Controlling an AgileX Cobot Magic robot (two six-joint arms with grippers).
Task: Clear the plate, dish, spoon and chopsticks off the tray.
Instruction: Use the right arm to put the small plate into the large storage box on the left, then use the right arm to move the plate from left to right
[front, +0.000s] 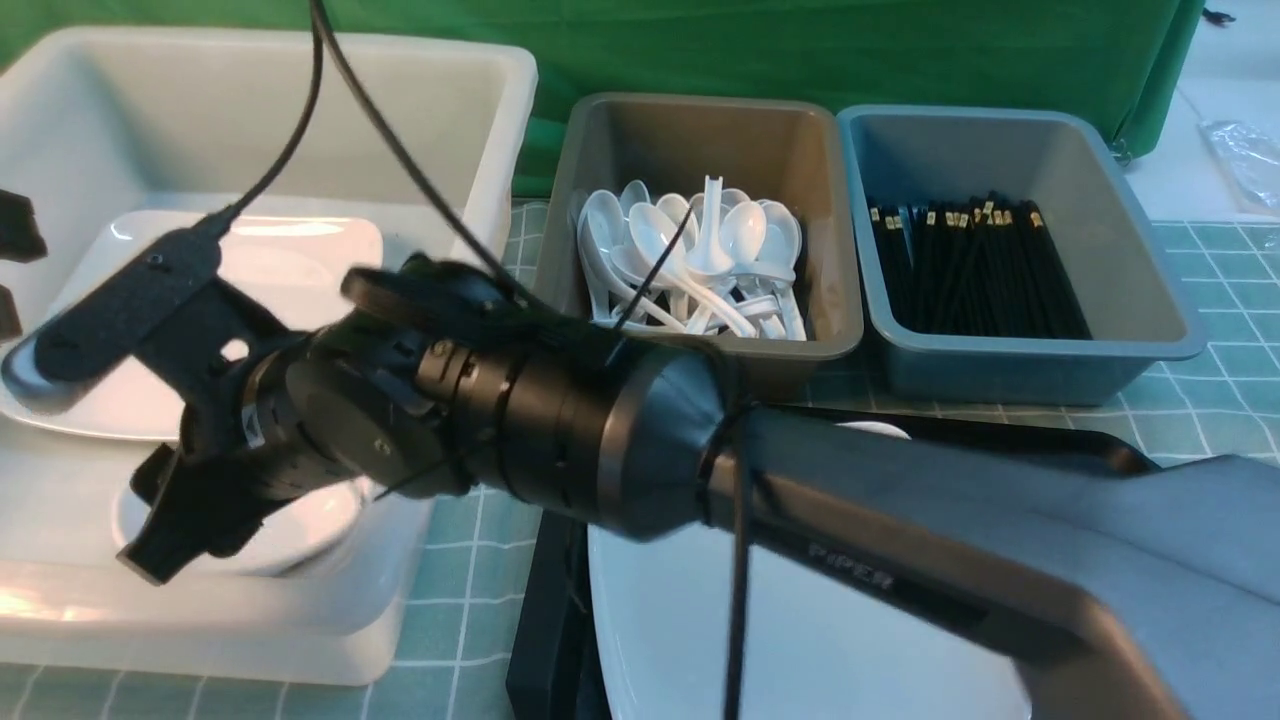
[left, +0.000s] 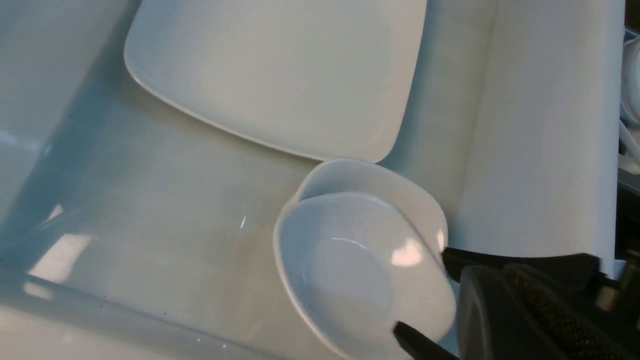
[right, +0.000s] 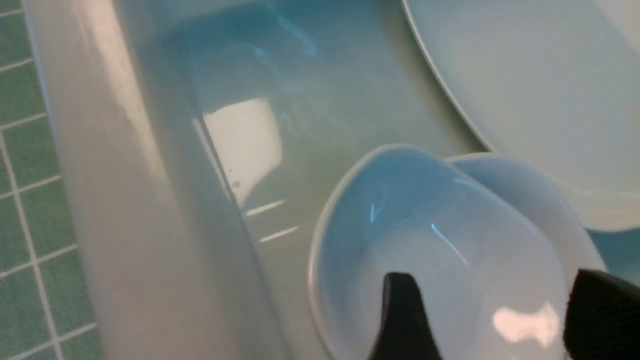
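White and glossy in front view: plate (front: 800, 620) on black tray (front: 545, 630), right of tub (front: 200, 620), long axis unreadable beneath right arm (front: 860, 490), seemingly the nearer. Right end effector (front: 145, 520) over tub, plate off to the right. In left wrist view, left end effector (left: 500, 272) closed, fingers together. In right wrist view, unlike front, right fingers (right: 400, 295) clearly apart above overlapping dishes (right: 390, 240).

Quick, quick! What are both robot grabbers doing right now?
Left gripper: closed, with nothing seen in it.
Right gripper: open, holding nothing, over the top small white dish.
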